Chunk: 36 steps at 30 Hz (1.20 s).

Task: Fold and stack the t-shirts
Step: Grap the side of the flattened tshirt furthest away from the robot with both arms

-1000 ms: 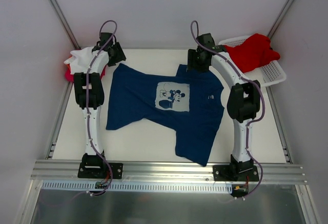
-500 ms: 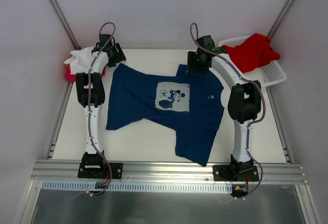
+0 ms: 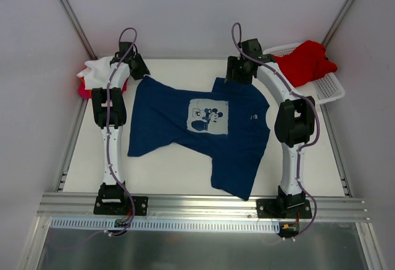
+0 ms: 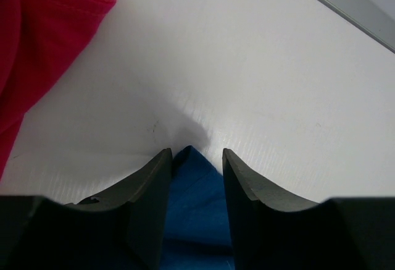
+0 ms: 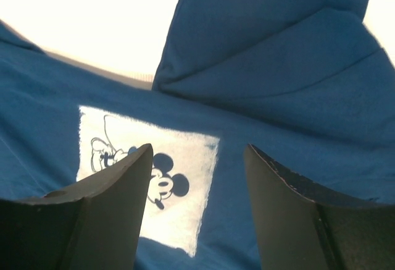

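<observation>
A navy t-shirt with a white chest print lies spread on the white table, one sleeve folded over at the back. My left gripper is down at the shirt's far left corner. Its jaws are narrowed but still open, one either side of that corner. My right gripper hovers open over the far right part of the shirt, the print showing between its fingers. A magenta t-shirt lies just left of the left gripper.
A white t-shirt rests on red cloth at the table's far left corner. A red t-shirt is draped over the white lattice basket at the far right. Metal rails run along the table's sides.
The left gripper's jaws have drawn closer together round the navy shirt's corner, and it has moved slightly down. The right gripper moved a little toward the back. The shirt lies as before.
</observation>
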Available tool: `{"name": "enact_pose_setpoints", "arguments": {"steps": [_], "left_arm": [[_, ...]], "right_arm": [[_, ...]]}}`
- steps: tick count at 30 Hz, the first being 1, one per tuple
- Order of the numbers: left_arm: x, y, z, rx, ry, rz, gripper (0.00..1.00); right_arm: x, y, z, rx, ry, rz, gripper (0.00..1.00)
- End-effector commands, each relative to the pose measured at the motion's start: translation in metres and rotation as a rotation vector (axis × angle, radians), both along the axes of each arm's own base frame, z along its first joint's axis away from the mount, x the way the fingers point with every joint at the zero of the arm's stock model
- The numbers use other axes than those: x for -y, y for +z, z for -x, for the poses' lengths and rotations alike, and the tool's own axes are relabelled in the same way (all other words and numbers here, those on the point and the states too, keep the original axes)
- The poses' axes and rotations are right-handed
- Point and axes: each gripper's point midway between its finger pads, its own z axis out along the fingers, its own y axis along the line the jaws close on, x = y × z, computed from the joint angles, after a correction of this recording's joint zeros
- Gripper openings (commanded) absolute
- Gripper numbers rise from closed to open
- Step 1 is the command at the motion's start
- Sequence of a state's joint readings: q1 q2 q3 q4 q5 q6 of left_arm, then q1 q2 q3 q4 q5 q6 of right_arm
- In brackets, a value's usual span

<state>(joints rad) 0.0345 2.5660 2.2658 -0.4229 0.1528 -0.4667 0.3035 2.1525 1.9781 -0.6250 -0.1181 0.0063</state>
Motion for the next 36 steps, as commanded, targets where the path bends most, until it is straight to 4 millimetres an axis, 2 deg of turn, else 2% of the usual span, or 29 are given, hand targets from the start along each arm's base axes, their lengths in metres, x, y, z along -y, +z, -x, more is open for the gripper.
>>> {"name": "enact_pose_setpoints", "arguments": {"steps": [1,3,7,14,23,29,30,32,33,36], "left_arm": [[-0.002,-0.005,0.0,-0.015,0.005,0.033,0.38],[-0.002,-0.005,0.001,-0.017,0.003,0.033,0.31],[-0.001,-0.006,0.004,-0.025,0.004,0.034,0.26],[-0.003,-0.007,0.004,-0.029,0.013,0.032,0.0],[-0.003,-0.001,0.009,-0.033,0.026,0.037,0.0],[0.002,0.01,0.016,-0.034,0.019,0.059,0.0],[0.002,0.013,0.017,-0.031,0.019,0.063,0.0],[0.005,0.015,0.019,-0.033,0.013,0.069,0.0],[0.005,0.016,0.02,-0.033,0.012,0.07,0.0],[0.005,0.019,0.021,-0.029,0.008,0.072,0.0]], "right_arm": [[0.0,0.013,-0.016,0.047,0.009,-0.034,0.64],[0.002,0.009,-0.021,0.046,0.005,-0.038,0.64],[0.001,0.002,-0.027,0.026,-0.023,-0.071,0.64],[0.0,-0.014,-0.033,-0.002,-0.034,-0.085,0.64],[0.0,-0.021,-0.04,-0.008,-0.058,-0.131,0.65],[-0.011,-0.029,-0.052,0.004,-0.051,-0.19,0.65],[-0.016,-0.037,-0.052,-0.015,-0.044,-0.218,0.65],[-0.02,-0.036,-0.061,0.001,-0.039,-0.264,0.65],[-0.026,-0.042,-0.063,-0.018,-0.038,-0.3,0.65],[-0.038,-0.038,-0.075,0.006,-0.018,-0.378,0.63]]}}
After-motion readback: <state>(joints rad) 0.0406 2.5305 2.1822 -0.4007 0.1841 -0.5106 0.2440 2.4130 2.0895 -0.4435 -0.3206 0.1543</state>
